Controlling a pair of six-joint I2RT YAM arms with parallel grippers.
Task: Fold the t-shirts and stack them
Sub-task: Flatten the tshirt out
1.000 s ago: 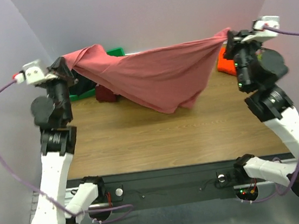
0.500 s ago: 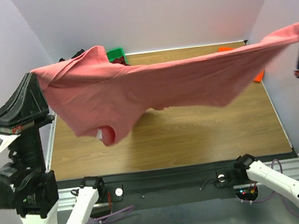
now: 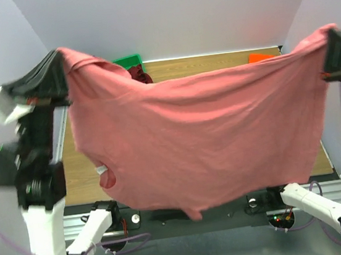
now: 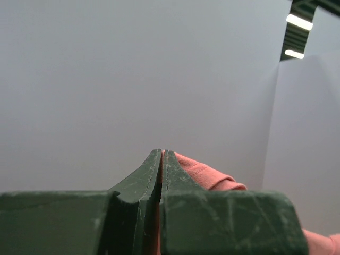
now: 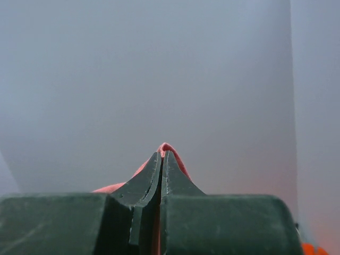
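Observation:
A salmon-pink t-shirt [image 3: 203, 136] hangs spread wide in the air between both arms, high above the table. My left gripper [image 3: 60, 54] is shut on its upper left corner, and pink hem [image 4: 204, 172] pokes out beside the pinched fingertips [image 4: 162, 154]. My right gripper [image 3: 330, 32] is shut on the upper right corner, with a fold of fabric [image 5: 175, 151] sticking past its tips [image 5: 162, 154]. The neck opening with a white label [image 3: 104, 171] hangs low on the left. A dark maroon shirt [image 3: 141, 76] and a bright orange one [image 3: 260, 57] peek out behind.
A green plastic bin [image 3: 128, 62] stands at the back left of the wooden table [image 3: 70, 171]. The hanging shirt hides most of the tabletop. Grey walls close in on the left, right and back.
Both arms have lifted and pulled toward the camera. The shirt, first bunched and sagging at the back, now hangs as a broad flat sheet reaching the table's near edge.

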